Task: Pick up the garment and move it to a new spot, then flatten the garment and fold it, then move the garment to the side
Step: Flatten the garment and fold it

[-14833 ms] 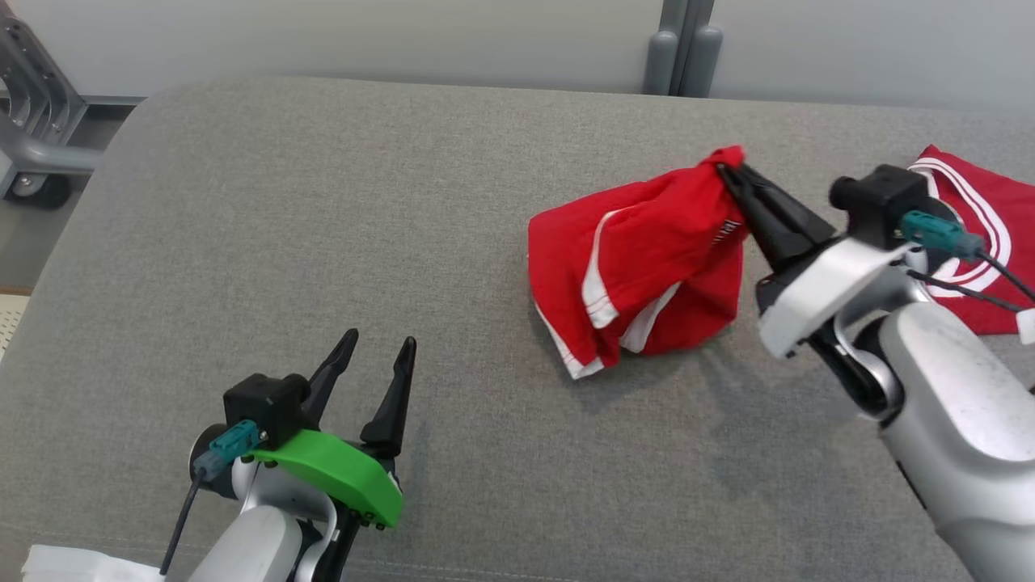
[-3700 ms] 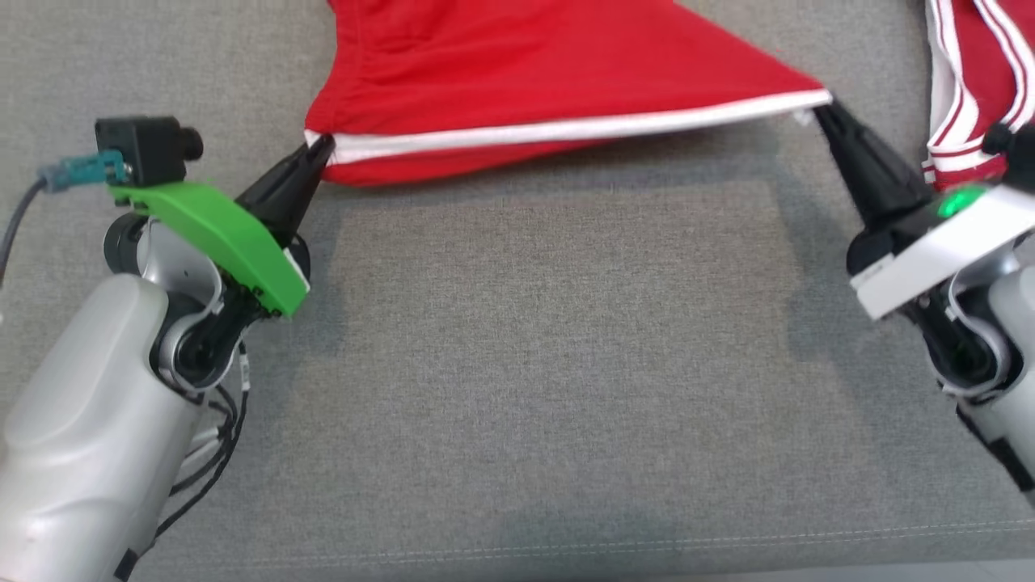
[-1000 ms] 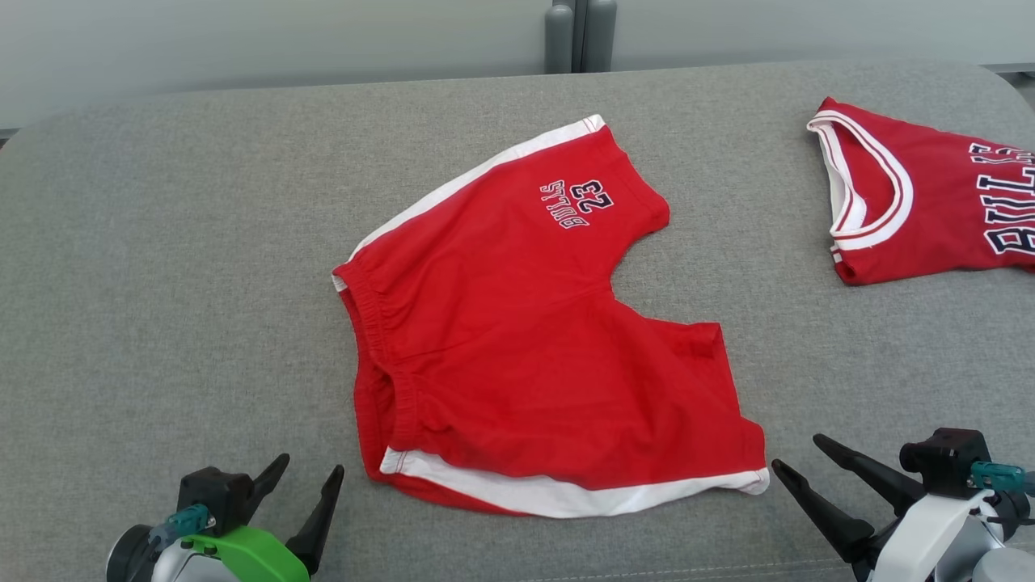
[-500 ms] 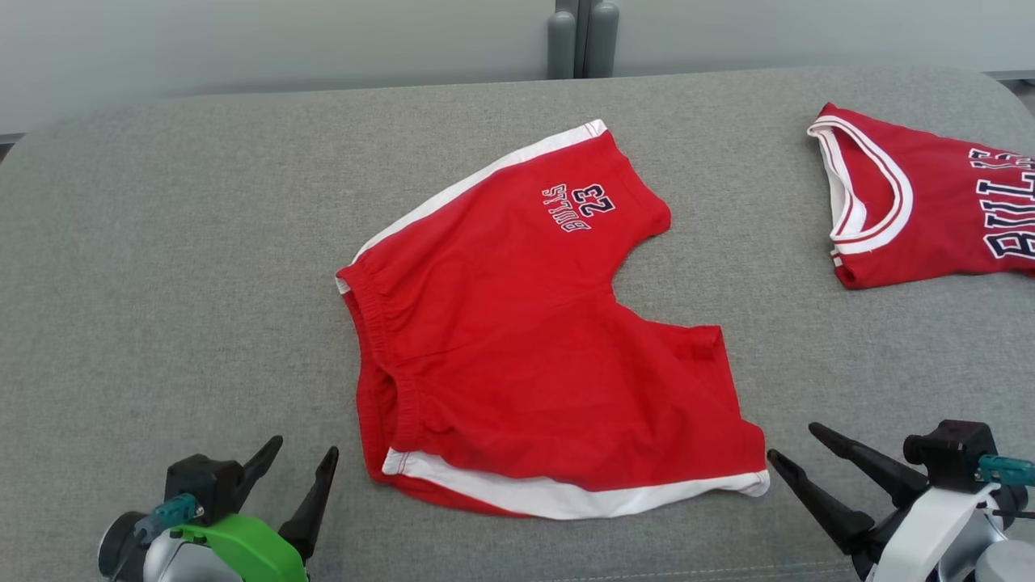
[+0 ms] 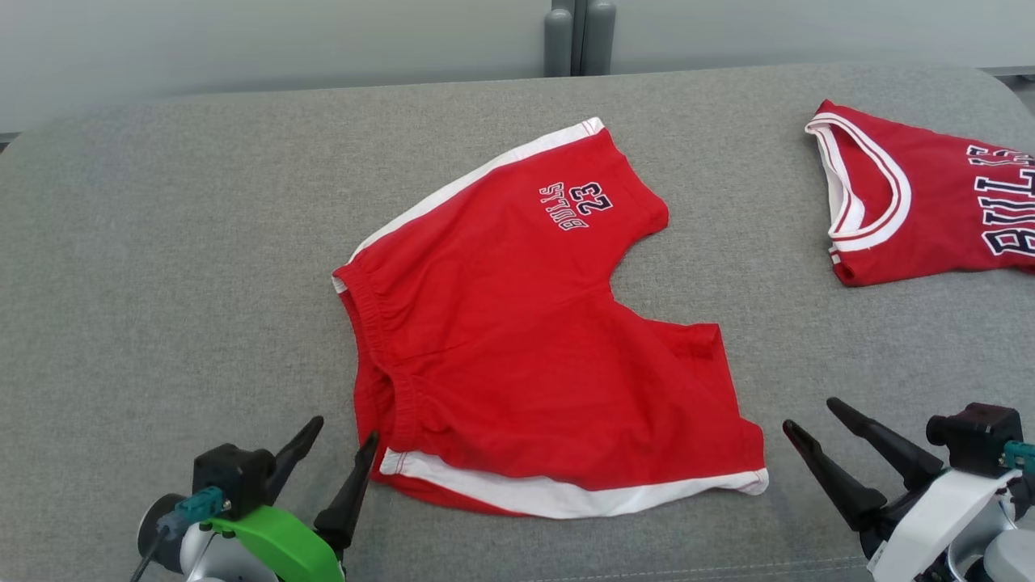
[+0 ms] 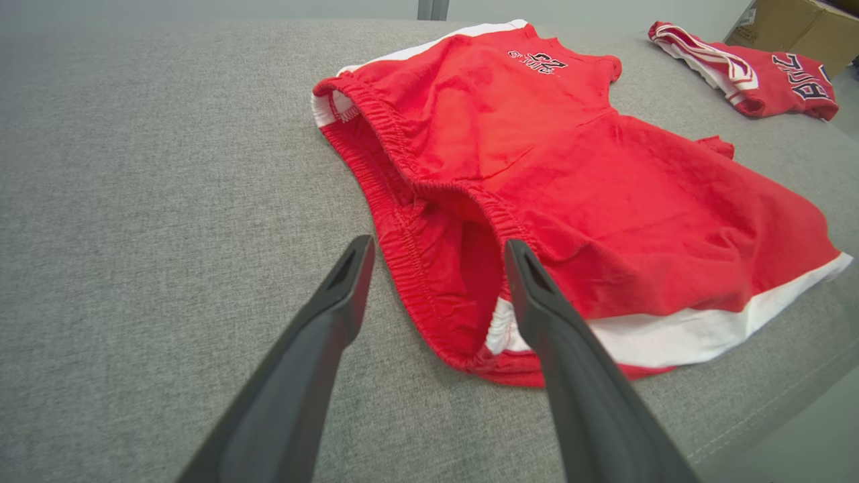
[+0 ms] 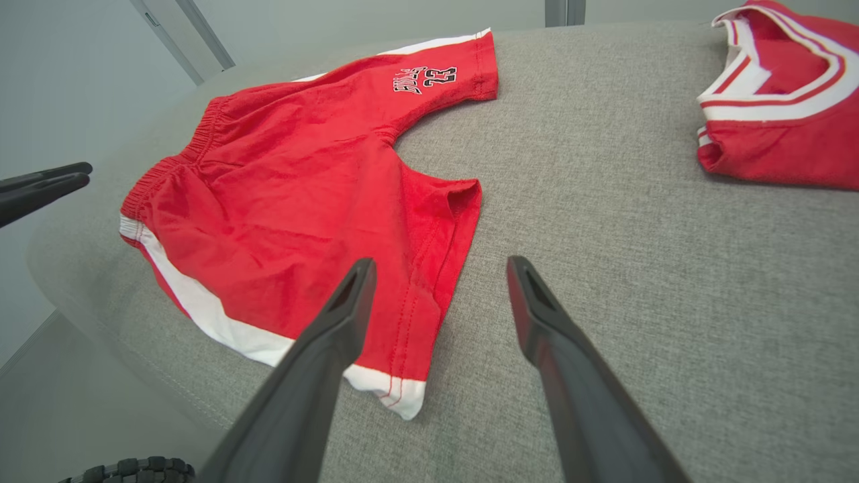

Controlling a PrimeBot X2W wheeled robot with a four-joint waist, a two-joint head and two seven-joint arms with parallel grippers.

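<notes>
The garment is a pair of red shorts (image 5: 534,347) with white side stripes and a "BULLS 23" print. It lies spread on the grey padded surface (image 5: 162,242), waistband to the left. My left gripper (image 5: 344,430) stands open by the near waistband corner, its right finger just beside the white stripe. In the left wrist view, the left gripper (image 6: 437,243) points at the waistband of the shorts (image 6: 604,174). My right gripper (image 5: 810,414) is open, right of the near leg's hem. In the right wrist view, the right gripper (image 7: 441,263) hovers over that hem corner of the shorts (image 7: 288,188).
A red jersey (image 5: 930,210) with white trim lies at the far right of the surface, also seen as the jersey (image 7: 785,114) in the right wrist view. The surface's front edge runs close below both grippers. A grey post (image 5: 570,36) stands behind; a cardboard box (image 6: 798,27) sits beyond the right end.
My left gripper has moved right and forward, up to the near waistband corner. The right gripper has shifted slightly forward and right. The shorts lie as before.
</notes>
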